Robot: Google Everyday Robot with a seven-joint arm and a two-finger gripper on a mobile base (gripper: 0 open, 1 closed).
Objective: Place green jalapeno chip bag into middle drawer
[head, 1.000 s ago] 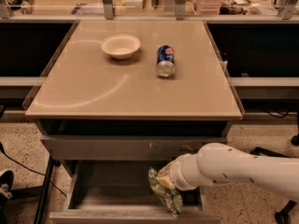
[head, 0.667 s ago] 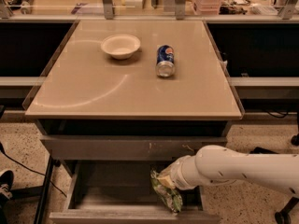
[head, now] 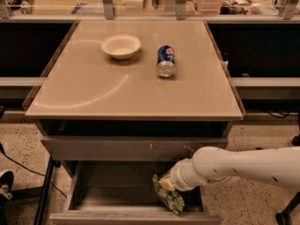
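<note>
The green jalapeno chip bag [head: 169, 198] hangs inside the open middle drawer [head: 117, 205], at its right side, with its lower end down by the front lip. The tool [head: 165, 184] is clamped on the bag's top, with the white arm reaching in from the right. Up on the counter [head: 93, 93], a white bowl [head: 121, 46] and a blue soda can [head: 165, 61] lying on its side sit apart.

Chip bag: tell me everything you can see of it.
The green jalapeno chip bag is a small, crumpled, foil-looking pouch, light green with pale patches. It lies tilted inside the open middle drawer, toward the right front, with its lower end near the front lip. The gripper is at its upper end.
</note>
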